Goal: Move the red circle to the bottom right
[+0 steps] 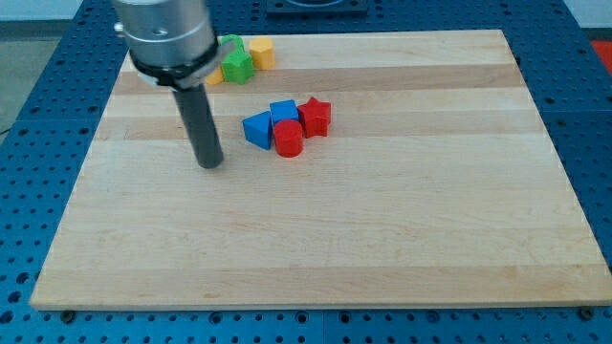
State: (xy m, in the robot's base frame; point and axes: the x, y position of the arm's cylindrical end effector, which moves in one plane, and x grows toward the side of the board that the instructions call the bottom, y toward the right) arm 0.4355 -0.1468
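Note:
The red circle (288,139), a short cylinder, sits near the middle of the wooden board (382,248), a little above centre. It touches a blue triangular block (257,128) on its left, a blue cube (284,111) above it and a red star (315,116) at its upper right. My tip (210,163) is on the board to the left of this cluster, apart from the blue triangle by about a block's width.
At the view's top, left of centre, stand a green star-like block (238,67), a green block (229,43) behind it, a yellow block (261,52) and a further yellow block (215,76) partly hidden by the arm. A blue perforated table (593,115) surrounds the board.

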